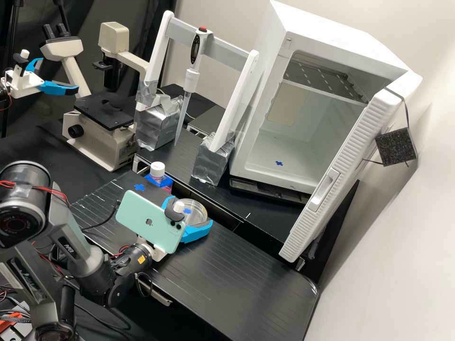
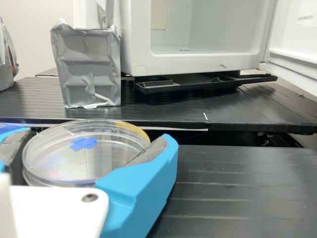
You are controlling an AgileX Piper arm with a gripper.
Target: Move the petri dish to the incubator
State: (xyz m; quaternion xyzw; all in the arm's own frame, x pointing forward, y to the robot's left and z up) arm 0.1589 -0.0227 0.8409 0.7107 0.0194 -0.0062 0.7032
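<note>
The gripper's (image 1: 190, 211) blue fingers are clamped around the clear round dish (image 2: 106, 153), over the near black bench (image 1: 237, 279) and well apart from the open white incubator (image 1: 327, 31); whether the dish touches the bench is hard to tell. In the high view, the phone (image 1: 149, 220) and black knob (image 1: 174, 213) hide part of the grip, while in the wrist view a finger and the white bracket (image 2: 54, 210) cover the dish's near rim, and the other finger is cut off.

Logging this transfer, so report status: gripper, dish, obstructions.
Gripper closed on petri dish. Dish outside incubator, door open. Silver-wrapped stand foot nearby, possible snag.
</note>
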